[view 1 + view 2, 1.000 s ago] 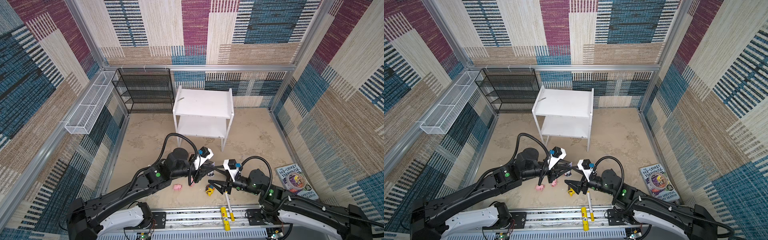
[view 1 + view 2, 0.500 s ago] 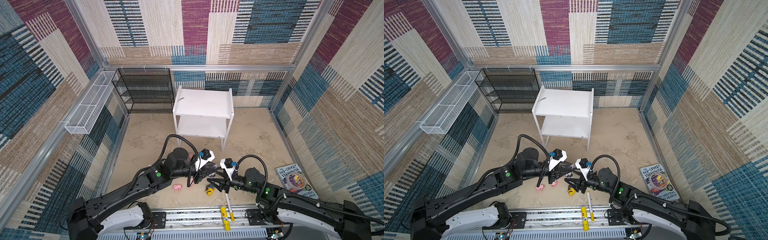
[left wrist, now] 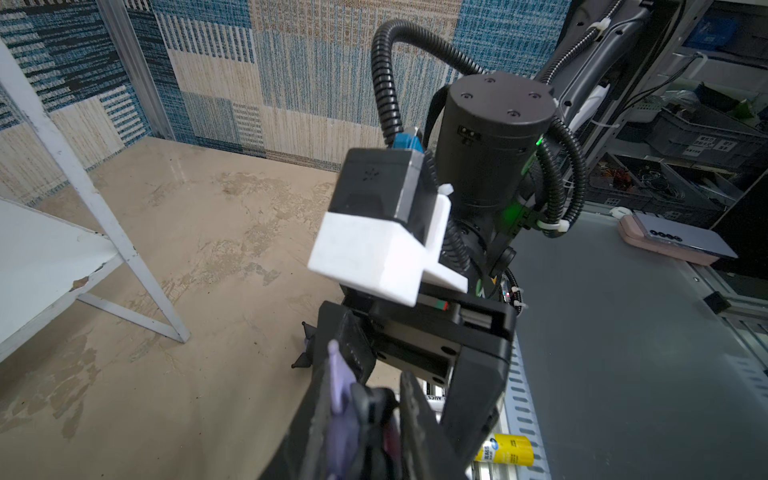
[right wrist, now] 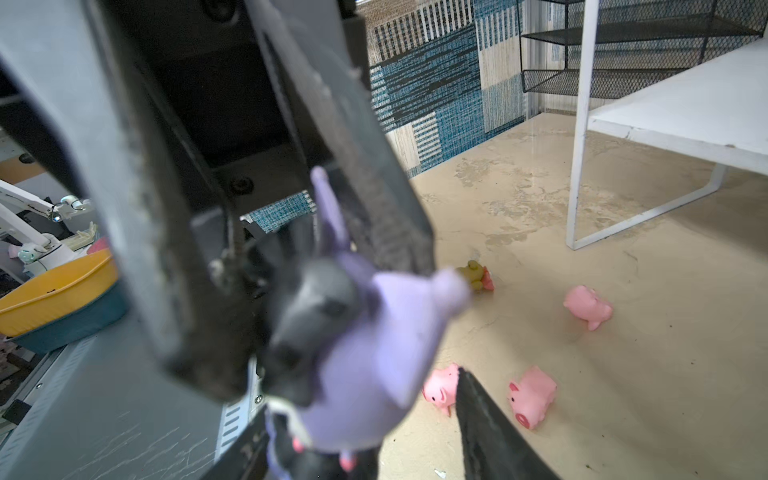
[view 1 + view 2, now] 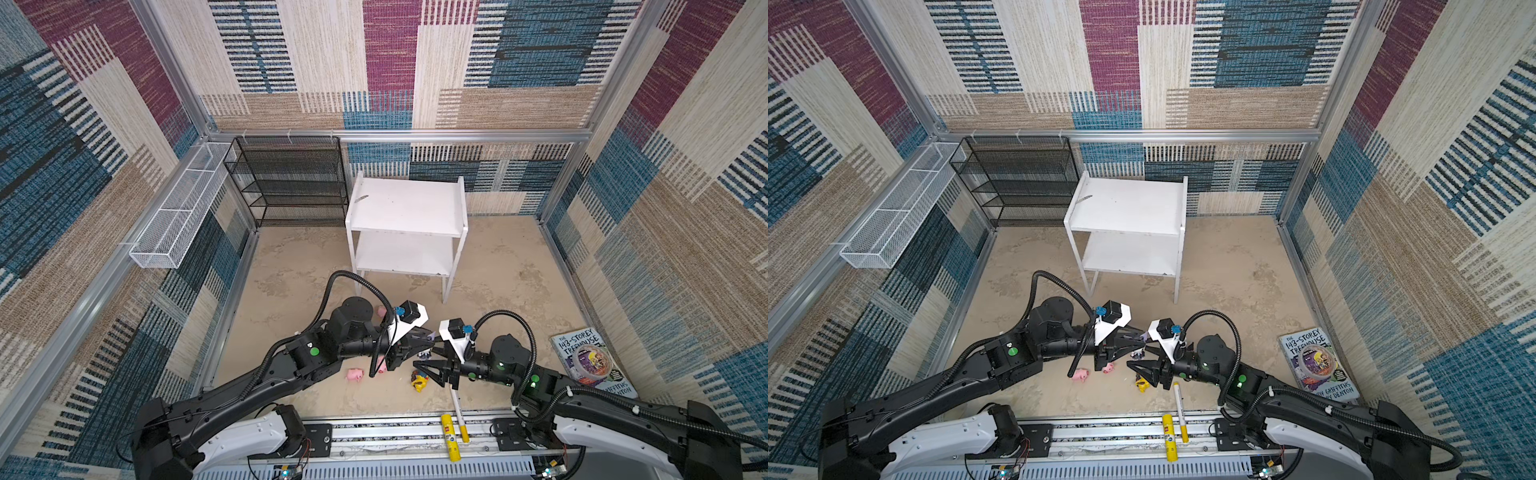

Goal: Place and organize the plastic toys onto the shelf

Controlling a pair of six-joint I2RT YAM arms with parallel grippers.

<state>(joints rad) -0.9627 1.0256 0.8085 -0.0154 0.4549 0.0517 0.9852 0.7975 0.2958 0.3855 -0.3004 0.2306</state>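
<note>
Left claw [image 5: 426, 337] is pressed together on the black-and-purple figure [image 4: 365, 332]. It pinches the toy high up, by what looks like an ear, so it hangs clear of the table [image 5: 498, 270] between the two arms. That grip is the same as a second ago; the right claw [image 5: 424, 358] is what has changed. It stood wide over the yellow figure [image 5: 419, 380] near the marker [image 5: 457, 409]. Since then it has drawn its jaws in partway. They are still parted: in the right wrist view one finger [image 4: 490, 428] stands off the hanging toy, with a pink pig [image 4: 440, 386] showing through the gap. So nothing is held on that side yet.

I read this as a handover in the making (an ear pinch is a poor hold for setting a toy upright on a board), with the right claw lining up on the body. It could equally be reaching past for something lower; the pictures do not settle that.

For the task, little is done so far. The shelf [image 5: 405, 208] has both boards bare. The other toys lie on the table: pigs [image 5: 354, 375] by the left arm, and the yellow figure just beside the right claw.
</note>
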